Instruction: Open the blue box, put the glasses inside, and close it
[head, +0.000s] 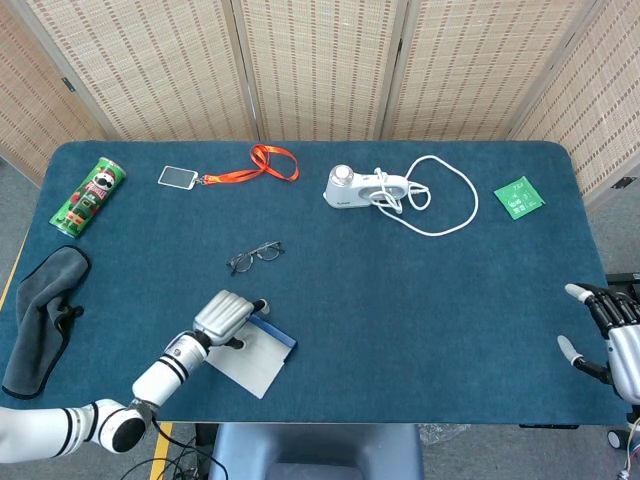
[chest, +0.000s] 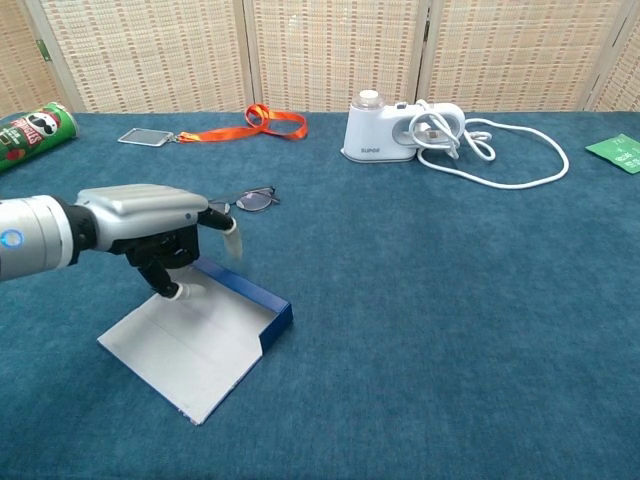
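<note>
The blue box (head: 252, 356) (chest: 200, 345) lies open near the table's front left, its pale inside facing up and its blue wall (chest: 245, 288) on the far side. My left hand (head: 225, 318) (chest: 160, 235) hovers over the box's far-left corner, fingers curled down, with one fingertip (chest: 172, 291) resting on the inside. Its thumb stands apart and holds nothing. The glasses (head: 255, 256) (chest: 250, 198) lie on the cloth just beyond that hand, partly hidden by it in the chest view. My right hand (head: 603, 328) waits at the table's right edge, fingers spread and empty.
A green crisp can (head: 88, 196) and a dark cloth (head: 40, 315) lie at the left. An orange lanyard with a badge (head: 262, 164), a white device with its cable (head: 365, 187) and a green packet (head: 519, 196) lie along the back.
</note>
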